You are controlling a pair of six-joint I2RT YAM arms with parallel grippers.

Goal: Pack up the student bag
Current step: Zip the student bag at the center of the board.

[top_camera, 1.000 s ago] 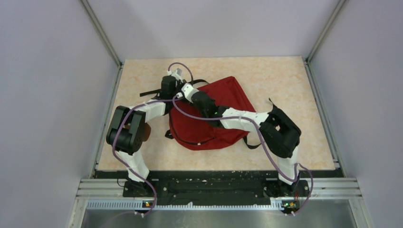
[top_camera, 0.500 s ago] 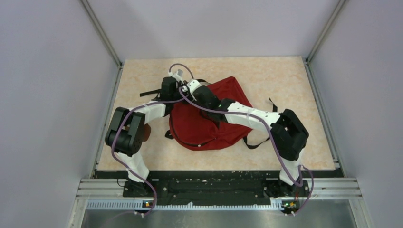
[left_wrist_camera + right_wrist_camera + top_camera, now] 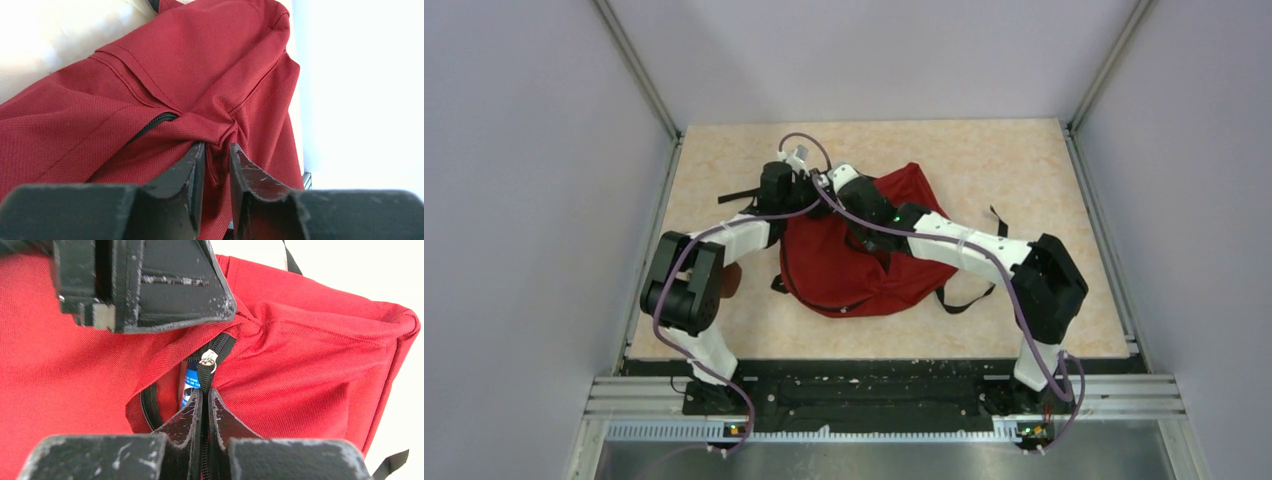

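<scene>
With our left gripper (image 3: 216, 150) we are letting go of a gathered fold of the student bag (image 3: 834, 270). The two dark fingers are opening slightly apart, with red cloth bunching between their tips. The bag is lying on the table (image 3: 1024, 160), directly under and ahead of both grippers, and its red body is spreading away beyond the left fingertips. Just left of the gathered fold, a black zipper (image 3: 150, 126) is curving out from under the cloth.

With our right gripper (image 3: 205, 392) we are clamping the black zipper pull (image 3: 205, 375), and the fingers are closing on it with hardly a gap. Right above those fingertips the silver slider (image 3: 208, 358) is sitting at the head of the parted zipper. To the left of the fingertips the bag's mouth is gaping open and something blue (image 3: 190, 385) is showing inside; we cannot tell what it is. The left gripper's finger is resting on the red cloth just beyond the slider, up and to the left of our right fingertips. Seen from overhead, the two grippers are meeting close together over the bag's far left corner.
</scene>
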